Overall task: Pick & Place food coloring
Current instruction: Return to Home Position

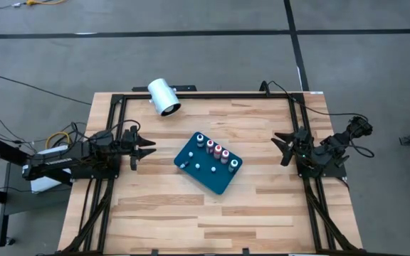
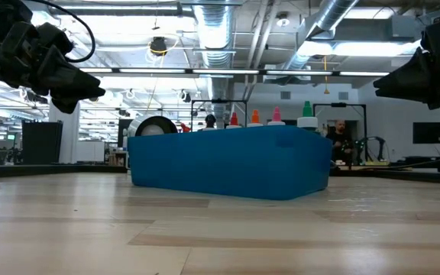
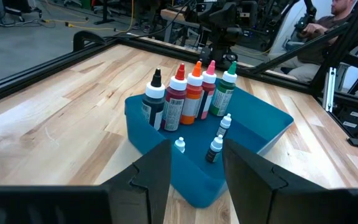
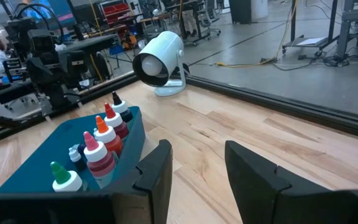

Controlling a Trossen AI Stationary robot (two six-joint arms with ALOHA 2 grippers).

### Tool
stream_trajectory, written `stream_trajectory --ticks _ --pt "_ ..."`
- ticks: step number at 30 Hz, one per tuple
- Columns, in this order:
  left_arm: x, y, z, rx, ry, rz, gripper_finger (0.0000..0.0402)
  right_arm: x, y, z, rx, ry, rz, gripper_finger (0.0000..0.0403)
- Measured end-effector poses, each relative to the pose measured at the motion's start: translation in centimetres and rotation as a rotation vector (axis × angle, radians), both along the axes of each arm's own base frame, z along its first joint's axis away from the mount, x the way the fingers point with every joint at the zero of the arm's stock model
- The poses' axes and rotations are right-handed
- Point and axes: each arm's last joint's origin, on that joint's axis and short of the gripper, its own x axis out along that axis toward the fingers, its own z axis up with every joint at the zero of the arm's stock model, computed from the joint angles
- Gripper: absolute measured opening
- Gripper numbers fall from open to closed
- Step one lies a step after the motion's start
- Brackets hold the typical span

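The food coloring bottles (image 3: 191, 96) stand upright in a row inside a teal tray (image 1: 216, 179) at the table's middle, with black, red, orange, pink and green tops. Three much smaller bottles (image 3: 215, 148) stand on the tray floor in front of the row. My left gripper (image 1: 148, 148) hovers open above the table's left side, pointing at the tray. In its wrist view the left gripper (image 3: 196, 174) has nothing between its fingers. My right gripper (image 1: 282, 146) hovers open above the right side, also empty in its wrist view (image 4: 197, 168).
A big white cylinder (image 1: 164, 97) sits on a small stand near the table's far edge, left of the middle. A black frame (image 1: 212, 94) runs along the table's far and side edges. Bare wood lies between each gripper and the tray. People sit beyond the table.
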Motion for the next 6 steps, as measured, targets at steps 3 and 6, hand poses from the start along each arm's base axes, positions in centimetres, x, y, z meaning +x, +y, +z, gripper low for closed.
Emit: stream_trajectory --ticks 3,6 --pt "0.00 0.00 0.00 0.000 0.000 0.000 0.0135 0.00 0.00 0.00 0.000 0.000 0.000 0.0139" --pt "0.00 0.00 -0.01 0.000 0.000 0.000 0.0135 0.00 0.00 0.00 0.000 0.000 0.000 0.0136"
